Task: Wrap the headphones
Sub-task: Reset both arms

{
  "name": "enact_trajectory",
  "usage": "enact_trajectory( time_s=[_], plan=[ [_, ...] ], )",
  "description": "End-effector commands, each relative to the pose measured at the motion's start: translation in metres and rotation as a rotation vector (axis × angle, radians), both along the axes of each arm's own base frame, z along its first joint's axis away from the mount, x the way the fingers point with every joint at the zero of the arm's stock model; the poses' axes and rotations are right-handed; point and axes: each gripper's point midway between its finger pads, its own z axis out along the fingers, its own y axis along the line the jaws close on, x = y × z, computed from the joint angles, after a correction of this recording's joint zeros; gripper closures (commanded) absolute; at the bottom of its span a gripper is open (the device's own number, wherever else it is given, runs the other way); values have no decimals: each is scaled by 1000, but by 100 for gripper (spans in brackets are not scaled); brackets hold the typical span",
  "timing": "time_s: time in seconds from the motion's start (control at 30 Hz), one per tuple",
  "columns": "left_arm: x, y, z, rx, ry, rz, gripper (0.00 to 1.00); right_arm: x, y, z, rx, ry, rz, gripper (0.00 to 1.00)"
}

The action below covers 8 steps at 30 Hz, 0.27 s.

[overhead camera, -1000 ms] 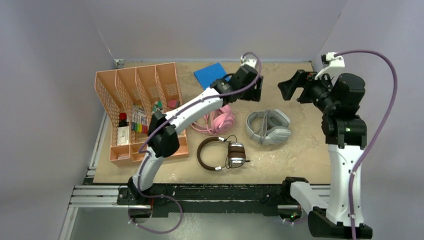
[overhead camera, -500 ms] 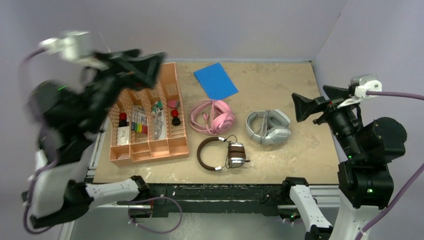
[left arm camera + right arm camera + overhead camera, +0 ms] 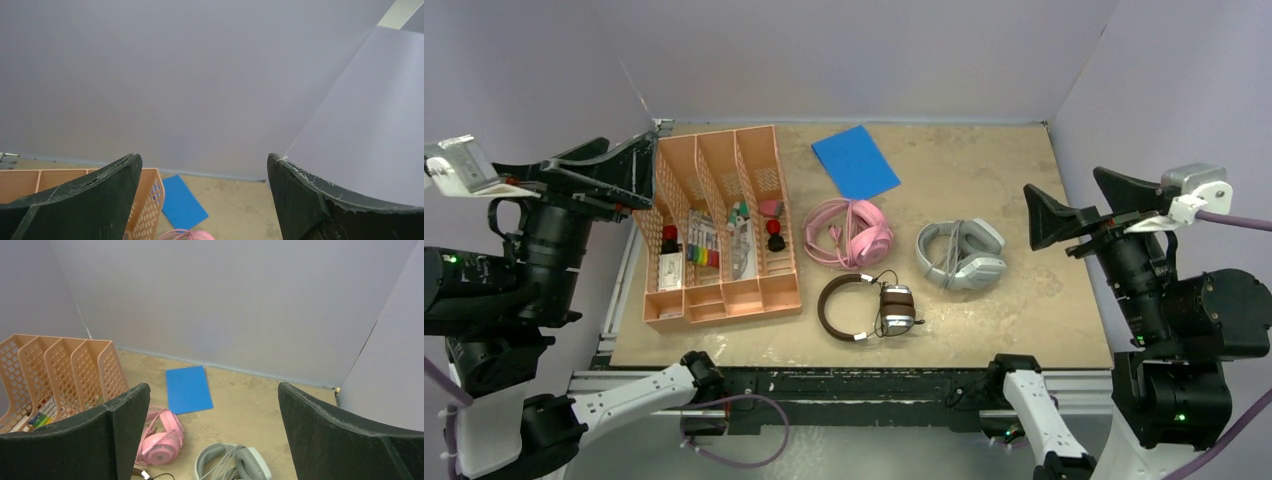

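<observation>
Three headphones lie mid-table with their cables gathered on them: a pink pair [image 3: 849, 232], a light-grey pair [image 3: 961, 254] and a brown-and-silver pair [image 3: 864, 305] with a thin black cable. My left gripper [image 3: 639, 172] hangs open, high beyond the table's left edge, holding nothing. My right gripper [image 3: 1064, 185] is open and empty above the right edge. The right wrist view looks past its open gripper [image 3: 214, 387] at the pink pair [image 3: 160, 440] and the grey pair [image 3: 232, 462]. In the left wrist view, the open gripper [image 3: 202, 160] frames only a sliver of the pink pair [image 3: 187, 234].
A peach desk organizer [image 3: 724, 295] holding pens and small items stands at the left of the table. A blue sheet [image 3: 856, 160] lies flat at the back centre. Purple walls close the back and both sides.
My left arm swung from above the pink headphones back past the table's left edge, its jaws spreading wider. The right arm drew back toward the right edge. The headphones stayed put.
</observation>
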Motion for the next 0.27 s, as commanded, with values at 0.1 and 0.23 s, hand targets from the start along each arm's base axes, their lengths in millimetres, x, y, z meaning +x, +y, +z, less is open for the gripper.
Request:
enact_trajectory(
  time_s=[0.1, 0.23],
  plan=[
    [17, -10, -2, 49, 25, 48, 5, 2, 2, 11, 23, -48, 11, 1],
    [22, -18, -4, 68, 31, 40, 5, 9, 1, 7, 24, -27, 8, 1]
  ],
)
